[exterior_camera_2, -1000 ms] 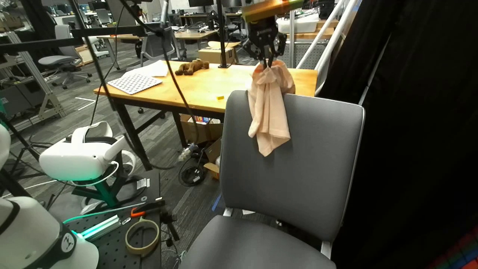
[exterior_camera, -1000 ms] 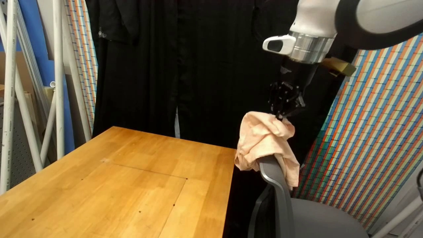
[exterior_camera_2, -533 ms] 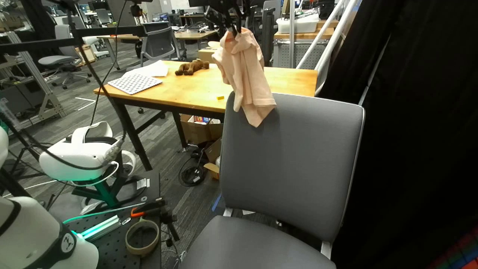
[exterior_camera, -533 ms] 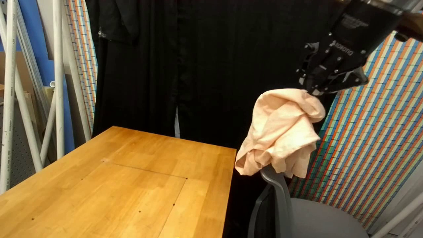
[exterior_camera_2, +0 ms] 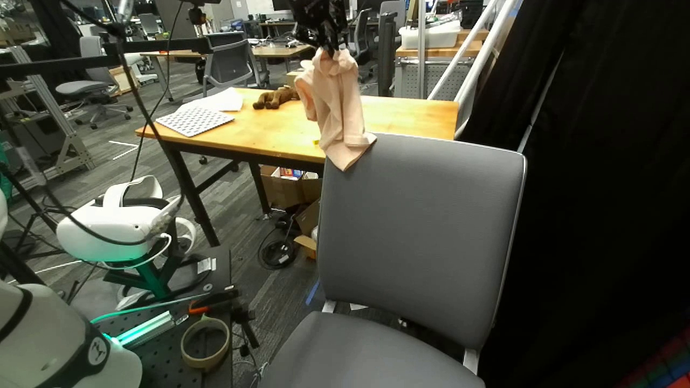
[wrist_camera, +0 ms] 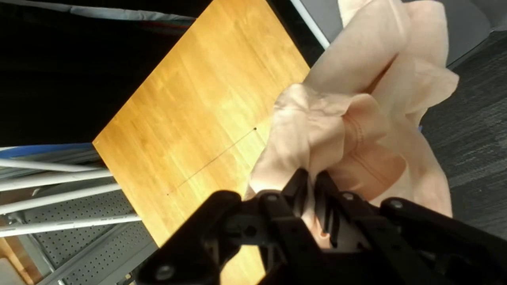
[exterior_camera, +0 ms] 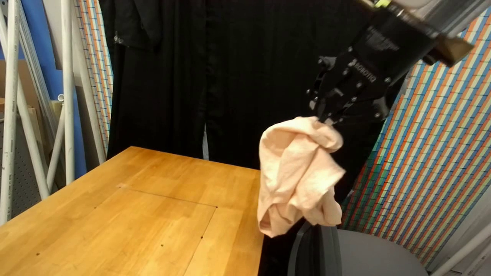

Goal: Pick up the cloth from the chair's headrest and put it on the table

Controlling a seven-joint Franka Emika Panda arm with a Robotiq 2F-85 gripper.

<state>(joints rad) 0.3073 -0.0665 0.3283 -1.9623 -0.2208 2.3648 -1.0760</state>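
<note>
The pale peach cloth hangs in loose folds from my gripper in both exterior views (exterior_camera: 301, 172) (exterior_camera_2: 339, 102). My gripper (exterior_camera: 322, 120) is shut on its upper part; it also shows at the top of an exterior view (exterior_camera_2: 330, 51). In the wrist view the cloth (wrist_camera: 356, 130) is pinched between the fingertips (wrist_camera: 311, 178). The cloth's lower end overlaps the top corner of the grey chair's backrest (exterior_camera_2: 420, 215); I cannot tell if they touch. The wooden table (exterior_camera: 153, 214) lies beside the chair, and the cloth overlaps its near edge in view.
A brown plush toy (exterior_camera_2: 276, 97), a white dotted board (exterior_camera_2: 195, 120) and a yellow block (exterior_camera_2: 317, 142), partly hidden by the cloth, are on the table. The chair seat (exterior_camera: 376, 253) is below. Black curtains (exterior_camera: 245, 76) hang behind. White poles (exterior_camera: 69, 96) stand beyond the table.
The cloth was draped over the chair's backrest and has been lifted up with the gripper. The gripper has tilted and carried it towards the table side, dropping slightly in the last half second.
</note>
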